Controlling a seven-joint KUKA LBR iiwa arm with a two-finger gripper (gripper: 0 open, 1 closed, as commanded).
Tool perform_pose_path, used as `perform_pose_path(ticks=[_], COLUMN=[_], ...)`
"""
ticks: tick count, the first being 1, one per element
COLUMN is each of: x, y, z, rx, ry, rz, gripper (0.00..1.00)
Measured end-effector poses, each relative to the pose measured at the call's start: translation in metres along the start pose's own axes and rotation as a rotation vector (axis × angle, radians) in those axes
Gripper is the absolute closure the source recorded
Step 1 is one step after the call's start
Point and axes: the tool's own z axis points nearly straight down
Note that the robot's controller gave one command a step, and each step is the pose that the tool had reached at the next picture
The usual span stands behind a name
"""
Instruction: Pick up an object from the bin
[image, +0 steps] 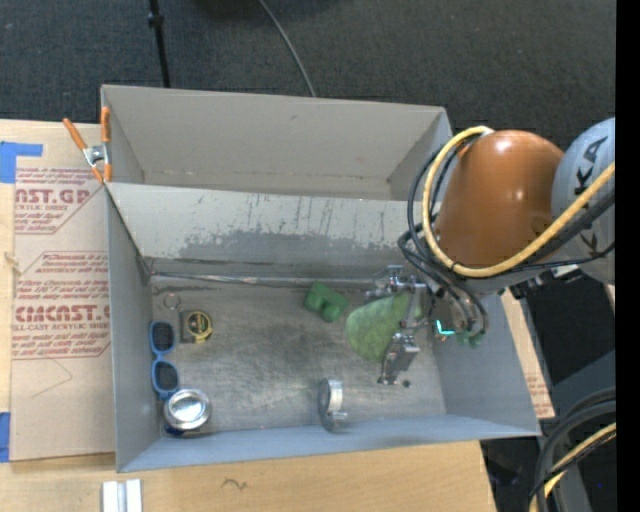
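My gripper (391, 330) hangs low at the right of the bin, under the arm's orange dome. It stands open, one metal fingertip (388, 288) on the far side and the other on the near side of a pale green, soft, rounded thing (368, 328) on the bin floor. Whether the fingertips touch that thing I cannot tell. A small dark green block (325, 300) lies just left of it. A silver ring-shaped piece (332, 401) stands near the front wall, left of the near fingertip. Another bit of green (470, 337) peeks out beneath the wrist at the right.
Along the left wall lie blue sunglasses (160, 357), a small yellow and black tape measure (197, 326) and a shiny round metal cap (187, 410). The arm and its cables cover the bin's right corner.
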Motion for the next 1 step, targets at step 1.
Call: perform_pose_path(ticks=[1], x=[0.0031], y=[0.0377], z=[0.1539], rx=[0.006], ry=[-0.03], rz=[-0.578], gripper=[0.0])
